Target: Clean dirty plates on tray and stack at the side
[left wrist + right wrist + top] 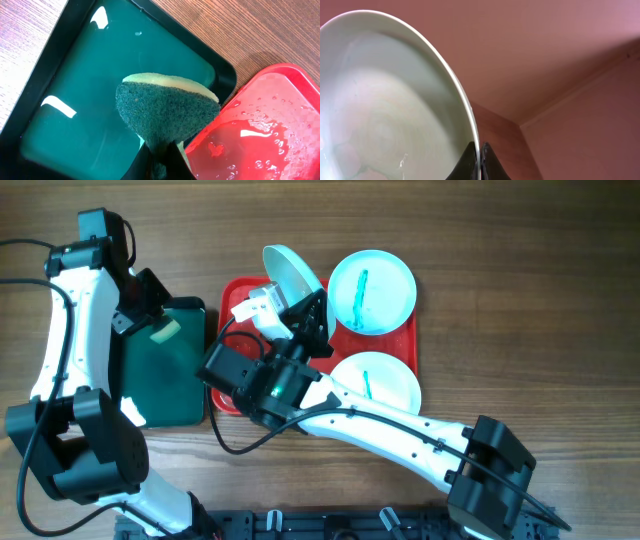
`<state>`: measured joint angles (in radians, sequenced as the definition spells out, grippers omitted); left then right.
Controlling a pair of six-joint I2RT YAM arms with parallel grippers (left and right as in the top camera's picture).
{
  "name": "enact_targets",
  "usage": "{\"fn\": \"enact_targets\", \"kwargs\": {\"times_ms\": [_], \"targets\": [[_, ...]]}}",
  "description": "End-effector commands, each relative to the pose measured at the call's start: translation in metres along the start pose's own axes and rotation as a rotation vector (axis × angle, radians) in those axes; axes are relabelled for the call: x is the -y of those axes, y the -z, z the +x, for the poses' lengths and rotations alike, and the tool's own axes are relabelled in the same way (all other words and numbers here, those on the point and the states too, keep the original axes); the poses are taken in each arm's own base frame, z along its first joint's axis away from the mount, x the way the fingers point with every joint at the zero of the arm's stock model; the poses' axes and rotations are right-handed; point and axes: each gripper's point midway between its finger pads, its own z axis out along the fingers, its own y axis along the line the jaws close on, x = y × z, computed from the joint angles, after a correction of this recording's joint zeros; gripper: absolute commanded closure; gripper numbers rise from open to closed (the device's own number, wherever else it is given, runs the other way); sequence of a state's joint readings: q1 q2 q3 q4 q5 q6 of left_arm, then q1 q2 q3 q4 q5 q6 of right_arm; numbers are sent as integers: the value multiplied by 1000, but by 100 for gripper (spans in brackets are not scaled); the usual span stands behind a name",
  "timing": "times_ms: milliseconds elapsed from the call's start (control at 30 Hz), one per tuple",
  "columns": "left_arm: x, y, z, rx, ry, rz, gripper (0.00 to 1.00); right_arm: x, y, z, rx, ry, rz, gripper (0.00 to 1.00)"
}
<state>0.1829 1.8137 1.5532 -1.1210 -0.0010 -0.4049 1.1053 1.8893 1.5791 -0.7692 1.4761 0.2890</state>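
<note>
Held plate: one of the plates point(290, 272) is lifted on edge over the 11 o'clock corner of the red tray point(238, 298), face tilted toward 9 o'clock. I see no teal mark on it in the right wrist view, only faint wet traces.
Other plates: two lie flat on the tray at 1 o'clock point(372, 290) and 5 o'clock point(375, 385), each with a teal smear.
Right gripper point(300, 302): pressed together on the lifted plate's rim, a thin edge pinch.
Right arm pose: reaches in from 5 o'clock, forearm high across the tray, wrist turned so the plate stands up.
Left gripper point(160, 160): pinching a green scouring sponge point(167, 112), pad facing outward.
Left arm pose: folded at 9 o'clock, the sponge hanging over the dark green tray point(75, 100), close to the red tray's edge.
Step, as I read it: wiping the lifted plate, or finishing it.
Doing it well: bring the sponge in flat, push lightly toward the pinch so the rim does not slip, and keep drips over the tray.
</note>
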Motion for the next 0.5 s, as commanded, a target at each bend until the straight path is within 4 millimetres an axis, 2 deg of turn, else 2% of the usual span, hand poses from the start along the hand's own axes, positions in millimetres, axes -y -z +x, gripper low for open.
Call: {"fn": "enact_targets", "kwargs": {"times_ms": [0, 67, 167, 233, 300, 400, 467], "targets": [[1, -2, 0, -9, -3, 8, 96, 0, -1, -3, -16, -28, -53, 96], [1, -2, 0, -9, -3, 8, 96, -55, 1, 18, -124, 59, -396, 96], [0, -2, 1, -16, -3, 5, 96, -95, 5, 37, -269, -4, -714, 96], [-2, -2, 4, -27, -3, -1, 96, -105, 0, 46, -387, -104, -911, 96], [-3, -2, 7, -36, -3, -6, 96, -93, -22, 47, -484, -244, -1071, 96], [-4, -2, 8, -43, -3, -9, 96, -57, -64, 57, -584, -435, -1182, 96], [-4, -2, 8, -42, -4, -9, 96, -16, -110, 88, -691, -579, -1152, 96]]}}
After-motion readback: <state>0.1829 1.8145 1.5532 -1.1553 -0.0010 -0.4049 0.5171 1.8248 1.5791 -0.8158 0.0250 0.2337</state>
